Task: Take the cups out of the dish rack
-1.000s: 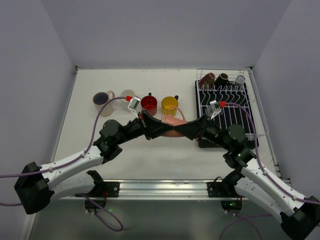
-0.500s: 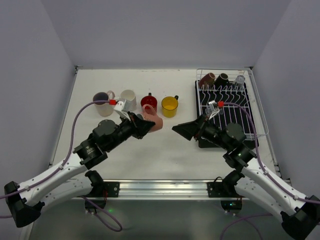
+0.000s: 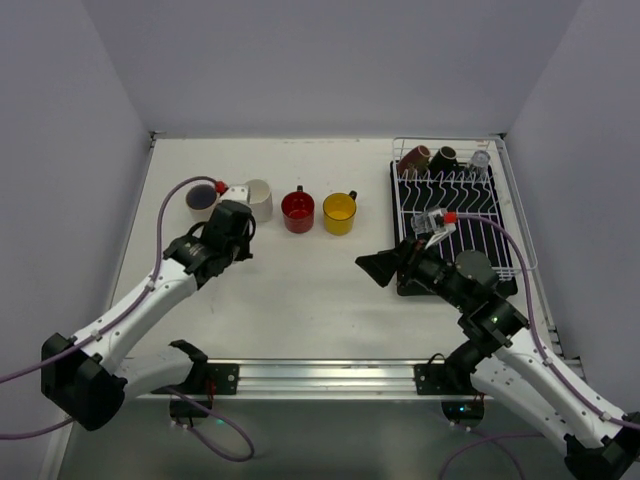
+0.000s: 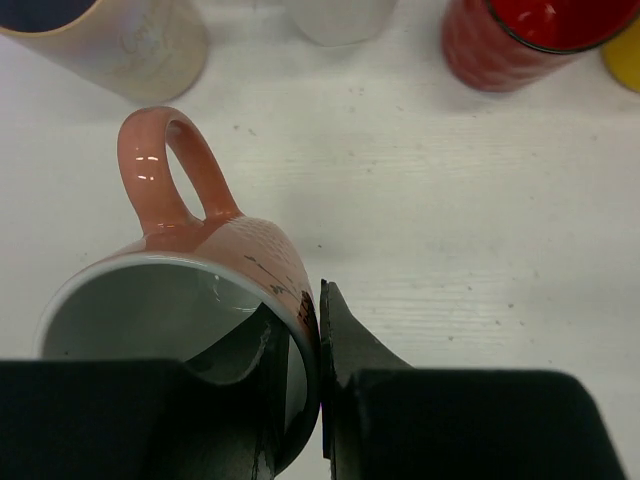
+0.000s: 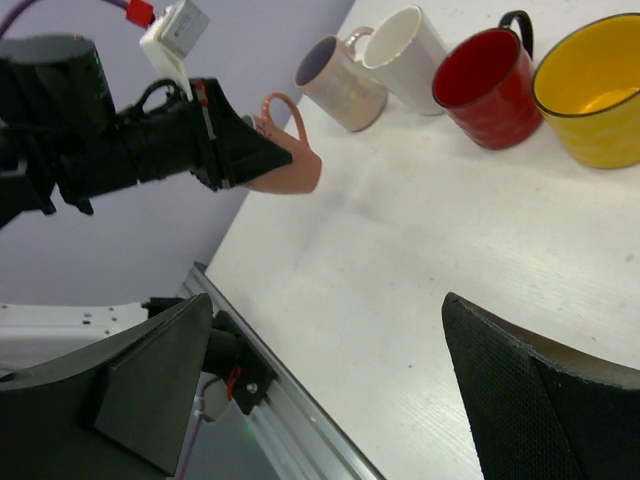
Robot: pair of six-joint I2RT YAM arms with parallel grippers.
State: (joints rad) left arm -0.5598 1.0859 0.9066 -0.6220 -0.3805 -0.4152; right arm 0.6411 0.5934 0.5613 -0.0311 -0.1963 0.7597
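A salmon-pink mug [image 4: 200,250] hangs from my left gripper [image 4: 297,320], which is shut on its rim with one finger inside and one outside. The handle points away from the wrist. In the right wrist view the same mug [image 5: 290,165] is held just above the table, near the pale mug with a purple inside [image 3: 203,200]. From above, my left gripper [image 3: 228,222] hides the mug. My right gripper [image 3: 380,268] stands wide open and holds nothing, left of the dish rack [image 3: 470,225]. A brown mug [image 3: 416,158], a black mug [image 3: 443,158] and a clear glass [image 3: 480,160] sit at the rack's far end.
A white mug [image 3: 258,198], a red mug [image 3: 297,211] and a yellow mug [image 3: 339,212] stand in a row on the table with the pale one. The rack rests on a black tray [image 3: 405,283]. The table's near edge meets a metal rail [image 3: 320,375].
My left arm has swung left from the table's middle, carrying the salmon mug to beside the pale mug. My right gripper has opened wide and drawn back toward the rack.
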